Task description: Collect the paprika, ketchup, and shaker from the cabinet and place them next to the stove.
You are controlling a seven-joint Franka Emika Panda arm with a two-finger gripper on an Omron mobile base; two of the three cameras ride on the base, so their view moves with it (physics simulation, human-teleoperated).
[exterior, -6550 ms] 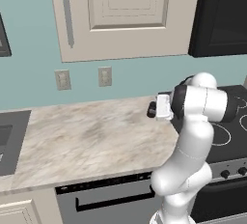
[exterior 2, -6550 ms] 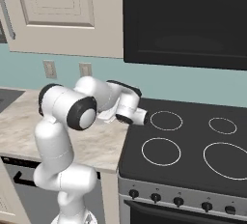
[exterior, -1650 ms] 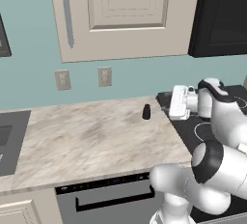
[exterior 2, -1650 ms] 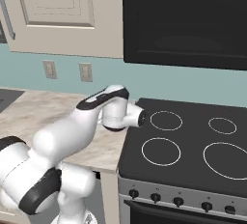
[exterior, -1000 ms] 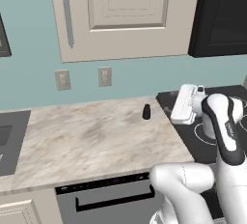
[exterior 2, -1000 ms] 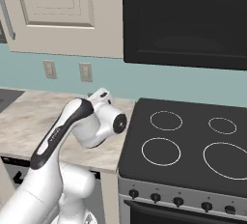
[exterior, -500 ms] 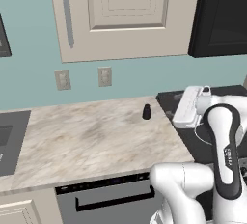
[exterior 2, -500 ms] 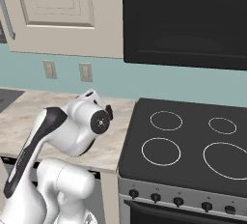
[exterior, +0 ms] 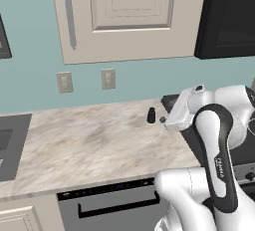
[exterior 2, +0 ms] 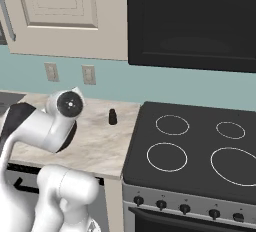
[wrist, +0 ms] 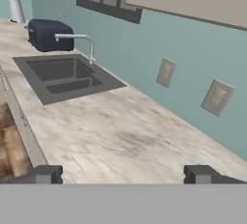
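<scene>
Arm folded low over the counter (exterior: 89, 140), hand turned toward the sink (wrist: 62, 76).
I see my gripper (wrist: 123, 175) spread wide, holding nothing; the shaker (exterior: 151, 115) stands just beside the stove (exterior 2: 200, 146), to the side of my hand (wrist: 46, 174).

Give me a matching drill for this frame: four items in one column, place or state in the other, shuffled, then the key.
Items:
1. shaker
2. cabinet door
3. gripper
4. stove

Places or states:
A. closed, long bar handle on its left side
B. open, holding nothing
C. standing upright on the marble counter, near the stove's edge
D. black top with white rings, nothing on it

Pairs: 1-C, 2-A, 3-B, 4-D
</scene>
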